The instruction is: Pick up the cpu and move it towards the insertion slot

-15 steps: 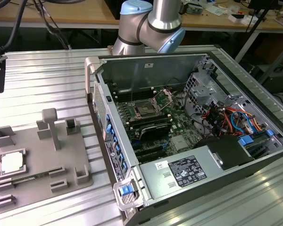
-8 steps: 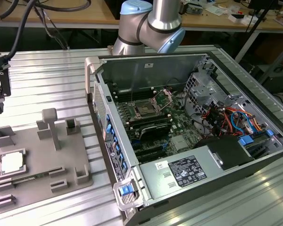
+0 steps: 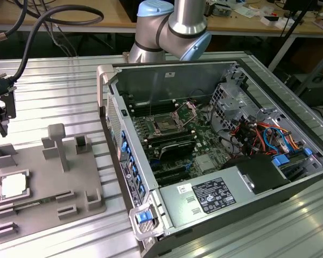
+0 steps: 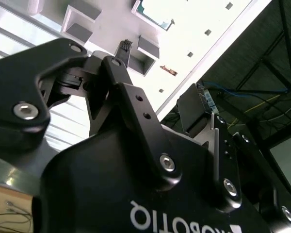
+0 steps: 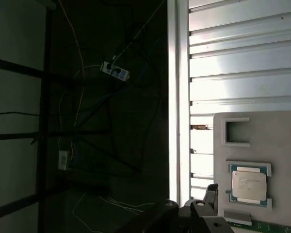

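Hovering at exterior view's left edge, black robot gripper; how wide it stands, cannot tell. Small flat square silvery-white cpu rests in grey plastic fixture tray, near gripper, untouched. Square metal-framed insertion slot lies inside open grey computer case, well apart from cpu.

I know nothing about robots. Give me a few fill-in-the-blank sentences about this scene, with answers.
The cpu lies on a grey holder, ____ the case.
The slot sits ____ that case.
The tool hangs nearer the ____ than the slot.
Answers: outside; inside; cpu.
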Tool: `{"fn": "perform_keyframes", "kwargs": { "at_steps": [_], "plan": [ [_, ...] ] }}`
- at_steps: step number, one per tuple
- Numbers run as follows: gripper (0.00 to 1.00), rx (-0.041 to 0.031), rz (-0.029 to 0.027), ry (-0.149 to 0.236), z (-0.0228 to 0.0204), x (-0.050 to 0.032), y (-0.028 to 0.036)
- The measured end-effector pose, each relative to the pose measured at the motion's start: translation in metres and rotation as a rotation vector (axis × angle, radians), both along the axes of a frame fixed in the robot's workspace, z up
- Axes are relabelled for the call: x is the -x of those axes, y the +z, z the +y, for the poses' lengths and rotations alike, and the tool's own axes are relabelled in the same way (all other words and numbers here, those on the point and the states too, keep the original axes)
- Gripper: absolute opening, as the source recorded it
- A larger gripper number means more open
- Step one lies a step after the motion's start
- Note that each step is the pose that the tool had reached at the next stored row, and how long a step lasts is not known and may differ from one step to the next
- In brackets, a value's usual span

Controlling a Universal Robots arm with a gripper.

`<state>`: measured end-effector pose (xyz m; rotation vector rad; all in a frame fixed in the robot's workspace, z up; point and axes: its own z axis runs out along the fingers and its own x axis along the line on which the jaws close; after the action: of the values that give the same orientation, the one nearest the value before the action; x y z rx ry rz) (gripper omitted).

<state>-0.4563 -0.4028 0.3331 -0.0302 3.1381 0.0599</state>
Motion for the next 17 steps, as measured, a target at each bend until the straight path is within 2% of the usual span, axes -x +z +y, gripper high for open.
{"fn": "perform_keyframes", "kwargs": {
  "at_steps": [10, 17],
  "plan": [
    [0.66, -0.0001, -0.0002, 0.000, 0.0000, 0.0000, -0.0008],
    [0.66, 0.0001, -0.0001, 0.000, 0.0000, -0.0002, -0.0064]
  ]
}}
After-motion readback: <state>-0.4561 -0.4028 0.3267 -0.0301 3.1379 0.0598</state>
